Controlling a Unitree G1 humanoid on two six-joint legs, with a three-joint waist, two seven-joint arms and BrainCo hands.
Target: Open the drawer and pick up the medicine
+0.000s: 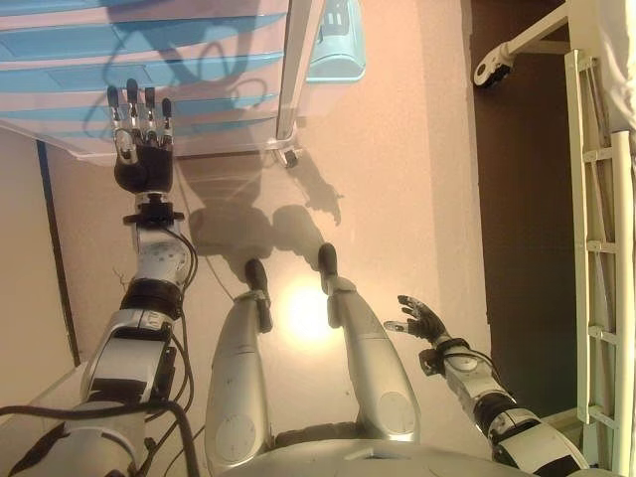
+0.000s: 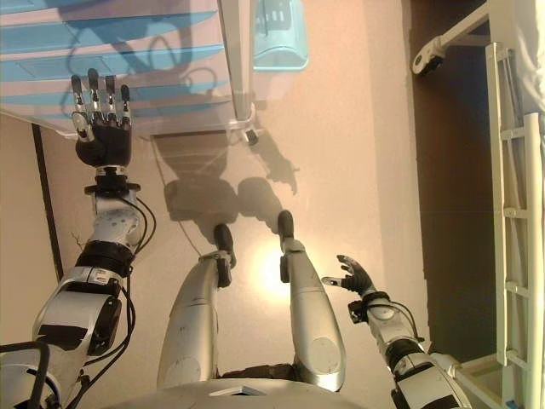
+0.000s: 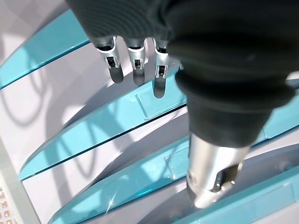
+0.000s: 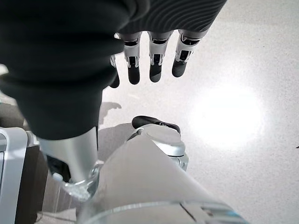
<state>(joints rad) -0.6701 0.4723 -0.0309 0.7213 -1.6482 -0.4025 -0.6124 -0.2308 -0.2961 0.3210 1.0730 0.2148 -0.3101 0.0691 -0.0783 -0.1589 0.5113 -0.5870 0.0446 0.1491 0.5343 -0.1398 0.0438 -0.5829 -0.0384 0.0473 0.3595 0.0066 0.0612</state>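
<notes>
A plastic drawer cabinet (image 1: pixel 199 70) with translucent white drawers and blue fronts stands at the top left, on castors. All its drawers look shut. My left hand (image 1: pixel 142 139) is raised in front of it, fingers straight and pointing at a blue drawer front (image 3: pixel 112 121); whether the fingertips touch it I cannot tell. My right hand (image 1: pixel 422 320) hangs low at the right, relaxed and open over the floor, holding nothing. No medicine shows in any view.
A white metal frame with rungs (image 1: pixel 596 248) runs down the right edge, with a castor (image 1: pixel 491 68) at the top right. A dark floor strip (image 1: pixel 517 199) lies beside the pale floor (image 1: pixel 397 179).
</notes>
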